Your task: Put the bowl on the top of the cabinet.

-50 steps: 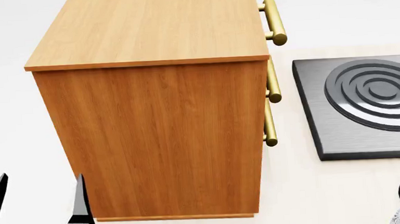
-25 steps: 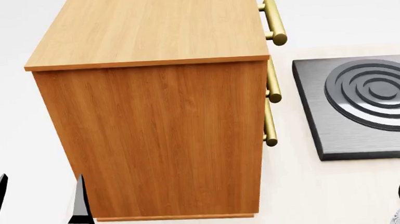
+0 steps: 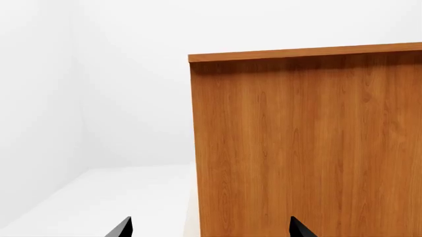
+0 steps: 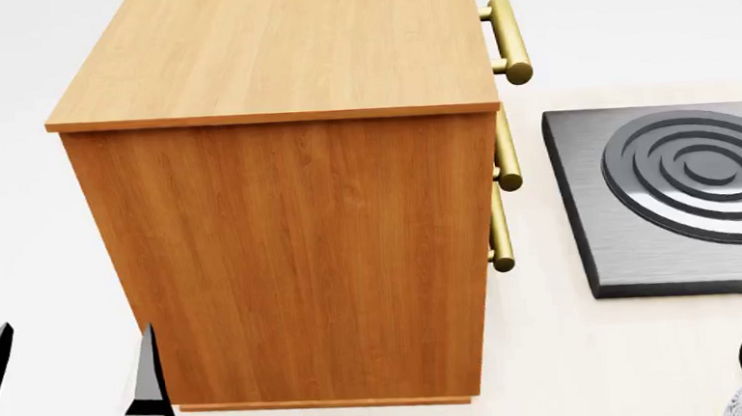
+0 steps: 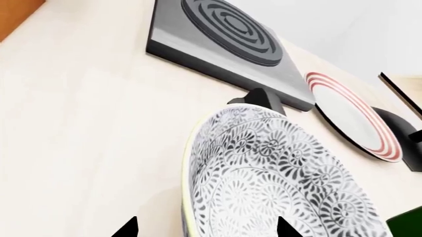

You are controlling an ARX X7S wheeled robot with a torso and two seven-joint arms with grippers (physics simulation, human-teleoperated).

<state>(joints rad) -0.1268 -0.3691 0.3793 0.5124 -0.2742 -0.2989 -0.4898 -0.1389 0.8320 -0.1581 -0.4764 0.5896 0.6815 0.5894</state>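
The cabinet (image 4: 286,194) is seen as the largest thing: a tall box of orange-brown wood grain with a flat, lighter top and brass bar handles (image 4: 507,40) down one face, set toward the far left of the pale counter (image 4: 548,352). Its top is bare, so the placing is judged not yet done. A square dark metal slab (image 4: 674,199) with raised concentric rings is laid beside it, at the counter's right. The bowl (image 5: 277,182) — deep, round, white ceramic under a dense grey leaf pattern — is found at the counter's near right corner, its rim just showing in the head view. A red-striped plate (image 5: 349,116) lies past it. The right gripper (image 5: 204,229) is spread about the bowl; whether contact is made cannot be told. The left gripper (image 4: 72,381) is held released, empty — lifting and carrying remain.
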